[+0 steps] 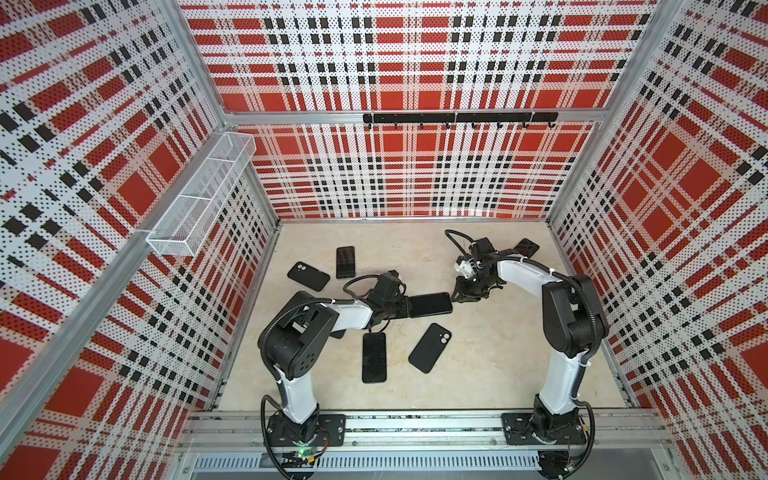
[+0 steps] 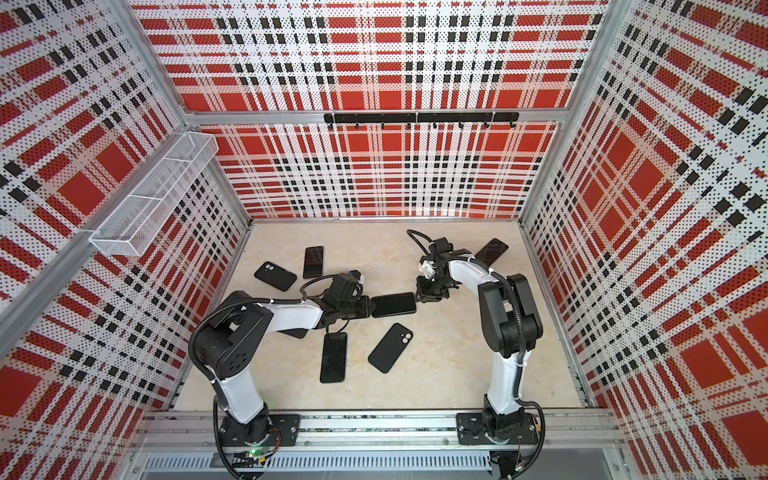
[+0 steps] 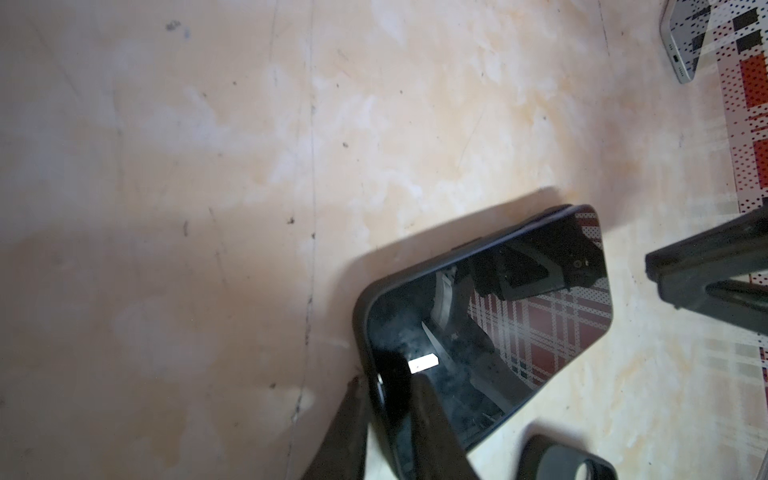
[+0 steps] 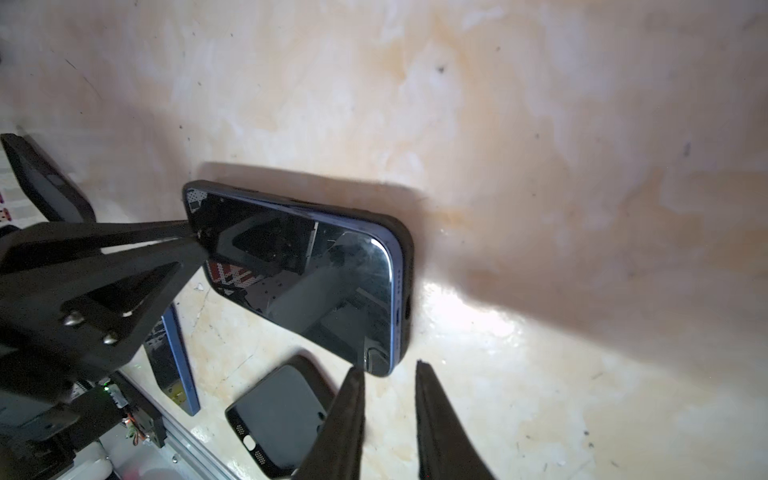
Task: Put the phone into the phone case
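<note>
Phone (image 1: 430, 304) partly in case (image 3: 360, 320); left gripper (image 3: 386, 379) clamping its end; right gripper (image 4: 389, 367) parted, empty, alongside.

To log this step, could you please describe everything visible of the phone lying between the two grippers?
The phone is a dark glossy slab with a blue frame, lying screen up on the table, only partly nested in a black case, its glass mirroring the plaid walls. The left gripper pinches one short end; the right gripper hangs open at the other, contact unclear.

Glossy glass-fronted phone (image 3: 540, 316), matt black rubbery case (image 3: 360, 320), smooth mottled beige tabletop (image 3: 208, 166)
</note>
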Tool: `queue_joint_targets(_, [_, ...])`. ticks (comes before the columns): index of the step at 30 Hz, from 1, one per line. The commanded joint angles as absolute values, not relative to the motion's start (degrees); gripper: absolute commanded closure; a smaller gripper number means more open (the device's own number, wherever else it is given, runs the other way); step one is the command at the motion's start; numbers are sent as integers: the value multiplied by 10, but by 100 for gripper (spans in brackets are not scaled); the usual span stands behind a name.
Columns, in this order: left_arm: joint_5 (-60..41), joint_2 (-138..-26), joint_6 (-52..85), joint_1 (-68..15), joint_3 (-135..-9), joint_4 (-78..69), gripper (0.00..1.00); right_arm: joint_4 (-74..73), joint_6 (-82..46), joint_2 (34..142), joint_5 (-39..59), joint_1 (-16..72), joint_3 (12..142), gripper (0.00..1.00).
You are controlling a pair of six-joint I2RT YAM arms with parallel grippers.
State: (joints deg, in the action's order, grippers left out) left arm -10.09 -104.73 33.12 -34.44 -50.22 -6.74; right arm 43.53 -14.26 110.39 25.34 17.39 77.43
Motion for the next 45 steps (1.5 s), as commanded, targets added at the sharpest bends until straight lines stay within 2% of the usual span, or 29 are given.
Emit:
queue_joint_targets(1, [-115, -1055, 323, -350, -509, -48, 78, 440, -135, 1117, 264, 183, 784, 79])
queue_joint_targets(5, [-115, -1054, 323, -350, -508, -47, 78, 435, -129, 1141, 255, 183, 785, 79])
queue_joint_targets(14, [-118, -1055, 322, -350, -512, -47, 78, 424, -131, 1157, 270, 195, 769, 92])
queue_joint_targets(21, [-125, -1069, 320, -355, -528, -47, 78, 398, -157, 1183, 297, 234, 732, 92])
queue_joint_targets(32, [-138, -1086, 327, -366, -529, -67, 78, 376, -192, 1252, 235, 277, 666, 95])
queue_joint_targets(40, [-149, -1096, 332, -369, -530, -81, 78, 336, -209, 1313, 238, 295, 630, 96])
queue_joint_targets(45, [-147, -1092, 330, -366, -528, -78, 78, 366, -204, 1263, 203, 290, 652, 94])
